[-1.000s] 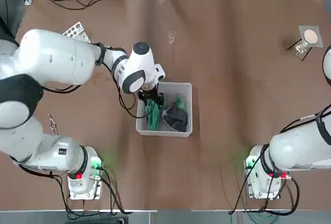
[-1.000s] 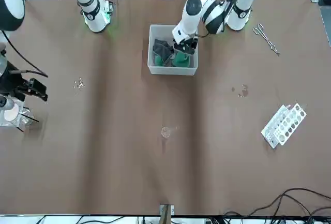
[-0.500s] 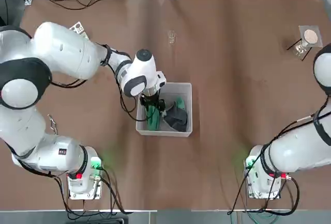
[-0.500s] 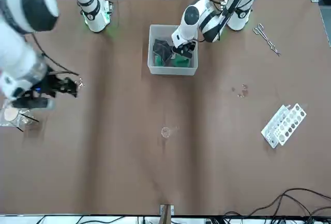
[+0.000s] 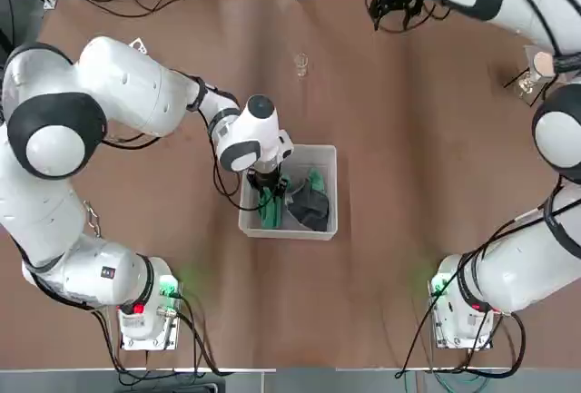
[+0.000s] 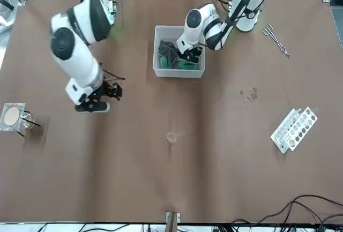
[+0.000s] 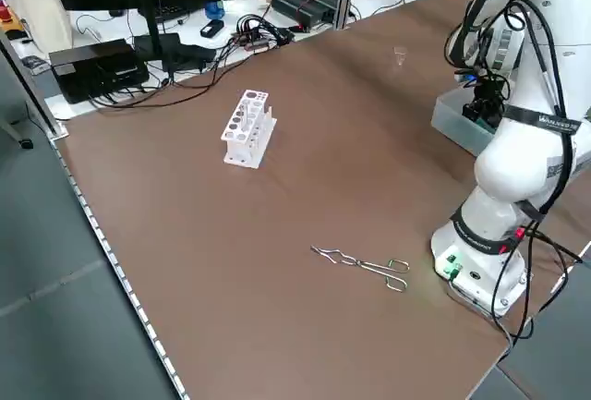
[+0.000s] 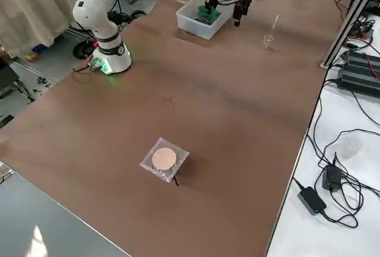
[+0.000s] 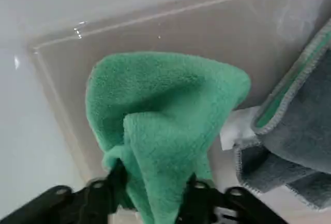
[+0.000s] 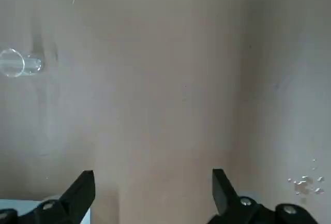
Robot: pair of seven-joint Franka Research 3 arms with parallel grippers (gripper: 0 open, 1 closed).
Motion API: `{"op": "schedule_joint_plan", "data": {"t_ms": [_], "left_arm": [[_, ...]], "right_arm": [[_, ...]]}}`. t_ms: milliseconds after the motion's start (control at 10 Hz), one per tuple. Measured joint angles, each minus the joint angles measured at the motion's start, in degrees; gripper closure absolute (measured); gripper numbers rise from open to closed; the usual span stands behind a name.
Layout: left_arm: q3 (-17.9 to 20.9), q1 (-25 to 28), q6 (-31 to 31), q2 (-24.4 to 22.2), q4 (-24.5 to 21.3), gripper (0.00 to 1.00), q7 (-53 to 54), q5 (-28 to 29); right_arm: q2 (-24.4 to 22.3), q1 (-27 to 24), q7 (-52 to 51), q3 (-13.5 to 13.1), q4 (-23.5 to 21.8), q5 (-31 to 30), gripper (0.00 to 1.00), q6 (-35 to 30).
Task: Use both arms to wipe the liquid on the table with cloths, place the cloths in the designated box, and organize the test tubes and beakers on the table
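The translucent box (image 5: 322, 152) stands mid-table with both cloths inside it. My left gripper (image 5: 270, 186) reaches down into the box near one wall. In the left wrist view its fingers (image 9: 98, 195) are closing from both sides on a bunched fold of the green cloth (image 9: 165, 110). The dark grey cloth (image 5: 310, 207) lies beside the green cloth (image 5: 269, 211). My right gripper (image 6: 110, 91) hangs open above bare table on the far side, holding nothing. Its fingers (image 10: 83, 190) stand wide apart, with a small clear glass (image 10: 13, 62) farther off.
A white test tube rack (image 6: 293, 129) lies on my left side of the table, with metal forceps (image 6: 276, 34) nearer my base. A small glass (image 5: 301, 64) stands far centre, and a lidded beaker (image 5: 542, 68) far right. Liquid drops (image 6: 249, 94) spot the table.
My right arm has swung in from the right edge to the far middle of the table. My left gripper has sunk a little in the box and its fingers are closing on the green cloth.
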Motion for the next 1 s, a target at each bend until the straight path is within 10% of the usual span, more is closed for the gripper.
{"op": "schedule_joint_plan", "data": {"t_ms": [300, 500, 1000], "left_arm": [[0.1, 0.2, -0.3, -0.2, 0.9, 0.93, -0.1, 0.1], [0.3, 0.5, -7.7, -2.7, 4.4, 0.93, -2.8, 0.1], [6.1, 0.7, -28.7, -14.8, 15.4, 0.93, 2.3, -10.0]], "right_arm": [[-2.2, 2.9, 4.1, 0.0, -10.8, 0.0, 0.0, 9.2], [-4.6, 6.9, 12.1, 0.0, -17.8, 0.0, 0.0, 13.4], [-5.7, 16.2, 20.8, 0.3, -18.9, 0.1, 0.0, 14.0]]}}
